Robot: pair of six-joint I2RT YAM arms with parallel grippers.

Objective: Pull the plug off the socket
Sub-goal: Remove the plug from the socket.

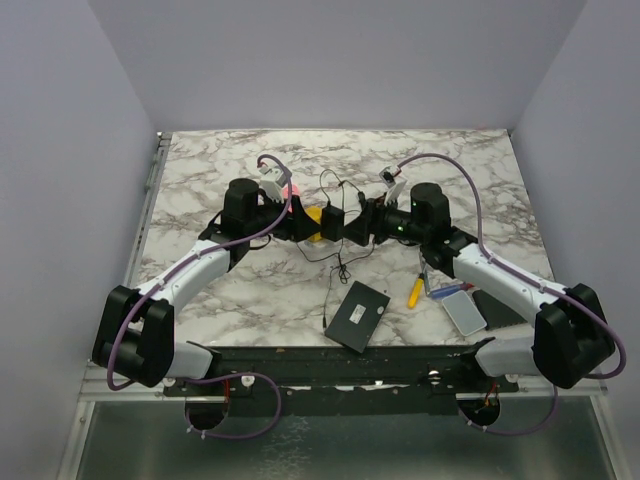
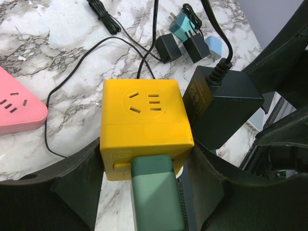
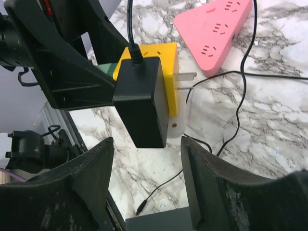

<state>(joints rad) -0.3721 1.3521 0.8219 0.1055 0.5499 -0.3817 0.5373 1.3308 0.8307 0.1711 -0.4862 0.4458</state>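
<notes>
One pink strip (image 2: 19,108) near yellow socket (image 2: 144,125).

Top cam isn't much help tbh: the yellow cube socket (image 1: 313,228) is just a sliver squeezed between the left arm (image 1: 190,270) and the right arm (image 1: 490,270), and the pink power strip (image 1: 292,190) is mostly tucked behind the left one. On the left wrist view the green plug (image 2: 156,192) runs off the bottom edge and the pink strip gets chopped by the left edge. On the right wrist view the black adapter (image 3: 142,103) covers most of the cube, so where the two meet is hidden. The print on the adapter's side is too tiny to read.
</notes>
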